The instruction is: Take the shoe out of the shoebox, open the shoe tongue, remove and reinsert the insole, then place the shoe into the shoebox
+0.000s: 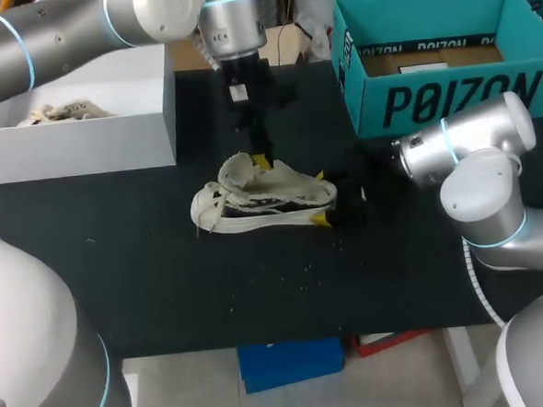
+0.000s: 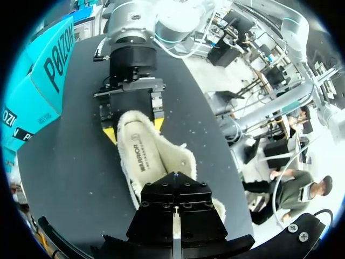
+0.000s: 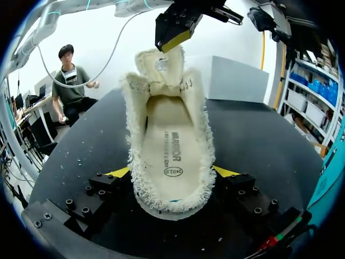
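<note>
Right claw (image 3: 172,171) on shoe (image 3: 170,124) heel; cardboard (image 1: 429,60) in shoebox (image 1: 450,100)

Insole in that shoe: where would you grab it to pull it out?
Probably the insole at its heel end, pinched from above through the open collar: that end lies bare, while the toe end runs under the tongue, and the right gripper steadies the shoe.

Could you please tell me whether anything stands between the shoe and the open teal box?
Nothing loose does: only bare table separates the shoe from the teal box. The right gripper, shut on the heel, sits on that side.
</note>
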Tool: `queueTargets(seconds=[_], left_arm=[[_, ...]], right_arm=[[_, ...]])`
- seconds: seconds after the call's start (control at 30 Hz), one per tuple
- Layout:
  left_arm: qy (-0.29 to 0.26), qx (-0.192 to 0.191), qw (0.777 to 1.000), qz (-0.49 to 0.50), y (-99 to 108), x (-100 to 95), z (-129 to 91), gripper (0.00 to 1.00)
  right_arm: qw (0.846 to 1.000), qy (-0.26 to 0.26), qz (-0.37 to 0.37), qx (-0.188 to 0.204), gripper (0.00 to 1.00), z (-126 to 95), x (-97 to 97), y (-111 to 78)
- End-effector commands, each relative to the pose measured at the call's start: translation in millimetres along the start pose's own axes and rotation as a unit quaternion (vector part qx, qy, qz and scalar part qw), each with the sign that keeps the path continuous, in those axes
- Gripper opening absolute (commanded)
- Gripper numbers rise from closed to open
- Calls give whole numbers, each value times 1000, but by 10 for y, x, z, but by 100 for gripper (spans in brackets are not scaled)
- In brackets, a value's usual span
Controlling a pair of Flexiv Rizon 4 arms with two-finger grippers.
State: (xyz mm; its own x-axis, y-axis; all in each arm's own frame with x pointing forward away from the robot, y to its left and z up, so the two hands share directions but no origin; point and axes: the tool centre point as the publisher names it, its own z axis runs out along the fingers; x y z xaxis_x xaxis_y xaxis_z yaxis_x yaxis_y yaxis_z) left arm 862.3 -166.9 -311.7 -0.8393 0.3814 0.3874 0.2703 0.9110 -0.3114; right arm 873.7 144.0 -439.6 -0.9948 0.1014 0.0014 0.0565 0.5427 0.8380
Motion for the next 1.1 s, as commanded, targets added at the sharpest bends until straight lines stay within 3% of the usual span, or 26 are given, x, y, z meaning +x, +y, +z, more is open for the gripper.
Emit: queueTargets(seconds=[0.03, 0.17, 0.23, 0.4, 0.57, 1.1], left_arm=[[-23, 1, 1000, 0, 15, 76, 19, 0], [-23, 1, 1000, 0, 15, 76, 19, 0], [-35, -36, 998, -28, 27, 72, 49, 0], [-53, -27, 995, -76, 101, 110, 35, 0], [-61, -57, 991, -108, 146, 100, 40, 0], [-73, -56, 993, -69, 74, -157, 345, 0]], right_arm=[[1000, 0, 0, 1, 0, 20, -14, -23], [1000, 0, 0, 1, 0, 20, -14, -23], [1000, 0, 0, 1, 0, 20, -14, -23], [1000, 0, 0, 1, 0, 20, -14, -23], [1000, 0, 0, 1, 0, 20, -14, -23], [1000, 0, 0, 1, 0, 20, -14, -23]])
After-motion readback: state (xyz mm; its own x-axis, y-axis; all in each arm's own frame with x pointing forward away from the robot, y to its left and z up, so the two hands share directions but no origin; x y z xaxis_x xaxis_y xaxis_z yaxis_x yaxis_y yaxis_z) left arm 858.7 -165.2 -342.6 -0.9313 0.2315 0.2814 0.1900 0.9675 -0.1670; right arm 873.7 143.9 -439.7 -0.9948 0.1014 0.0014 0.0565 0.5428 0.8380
